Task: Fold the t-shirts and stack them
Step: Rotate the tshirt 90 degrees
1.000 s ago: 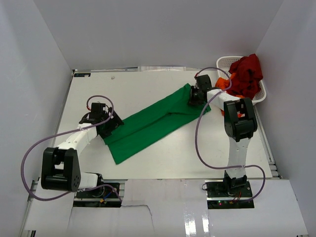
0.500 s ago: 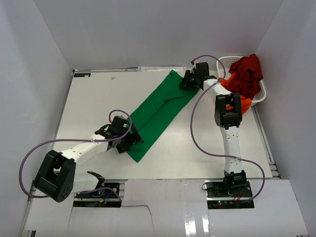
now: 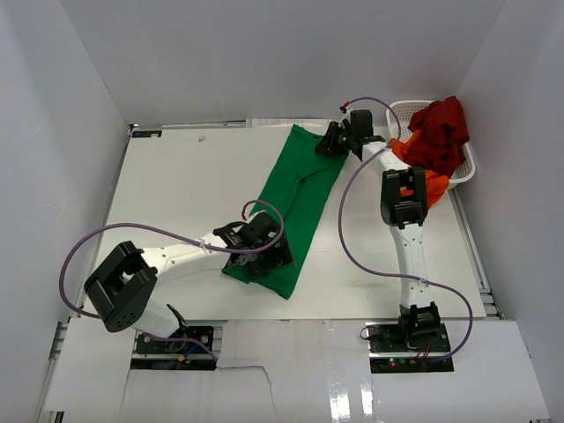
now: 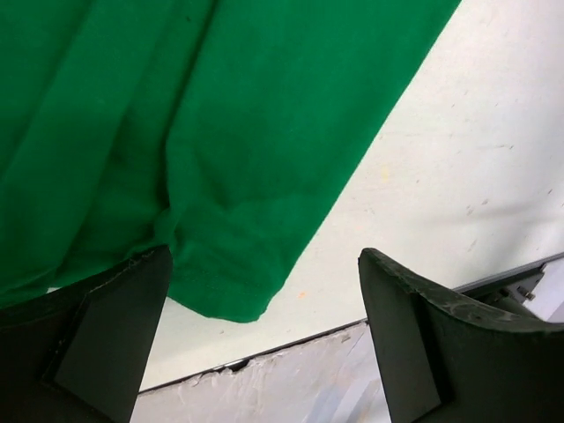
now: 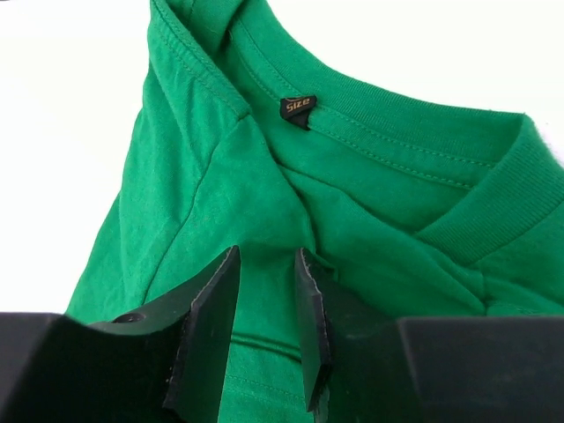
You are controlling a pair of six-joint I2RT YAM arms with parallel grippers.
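The bright green t-shirt (image 3: pixel 300 189) lies folded into a long strip on the white table, its collar at the far end and its hem toward me. My right gripper (image 3: pixel 333 141) is at the collar end. In the right wrist view its narrow jaws (image 5: pixel 264 264) are slightly apart at a fold of green cloth (image 5: pixel 370 176) just below the neck label. My left gripper (image 3: pixel 267 254) rests at the hem end with its jaws (image 4: pixel 264 256) wide open. One finger (image 4: pixel 106 308) lies over the hem corner (image 4: pixel 220 132). The dark red shirt (image 3: pixel 441 128) and the orange shirt (image 3: pixel 402 150) are heaped in the basket.
The white lattice basket (image 3: pixel 401 107) stands at the far right corner, just right of my right gripper. The table's near edge (image 4: pixel 264 352) runs close below the green hem. White walls close in the left, back and right sides.
The green strip swung from a shallow diagonal to nearly straight along the table's depth. My left gripper slid right and toward me with the hem end. My right gripper carried the collar end back and left.
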